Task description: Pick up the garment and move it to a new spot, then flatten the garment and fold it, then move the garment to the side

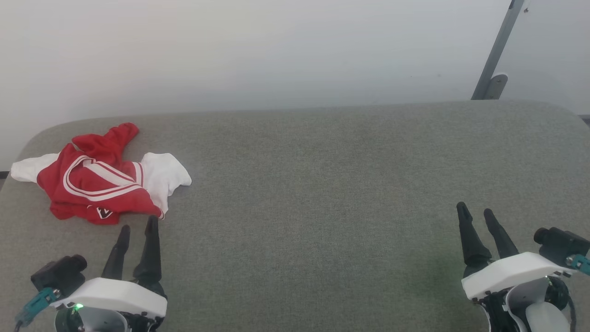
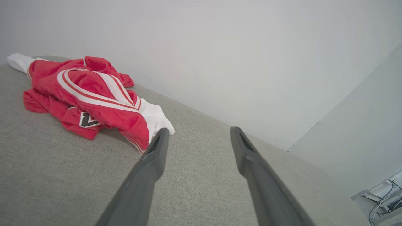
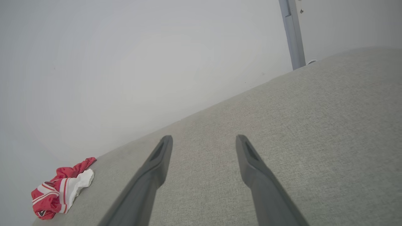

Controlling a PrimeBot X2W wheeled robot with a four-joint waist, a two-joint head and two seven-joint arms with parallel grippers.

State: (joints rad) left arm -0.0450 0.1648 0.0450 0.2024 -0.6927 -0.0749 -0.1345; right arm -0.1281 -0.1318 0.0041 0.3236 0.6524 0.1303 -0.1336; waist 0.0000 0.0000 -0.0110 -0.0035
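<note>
The left gripper point(image 1: 138, 224) hovers well above the surface at the near left, its two dark tapered fingers spread wide and empty, tips just short of the garment point(image 1: 94, 184). The right gripper point(image 1: 475, 210), equally wide and empty, is well apart from it. The garment lies crumpled at the far left of the grey woven surface point(image 1: 322, 184), its lower body bunched and hidden: soft red jersey, white sleeves, white double stripes.

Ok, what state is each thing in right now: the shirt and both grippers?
garment: crumpled in a heap, at the left of the grey surface, not held.
left gripper: open, empty, fingertips close by the garment's near edge.
right gripper: open, empty, above bare surface, far from the garment.
</note>
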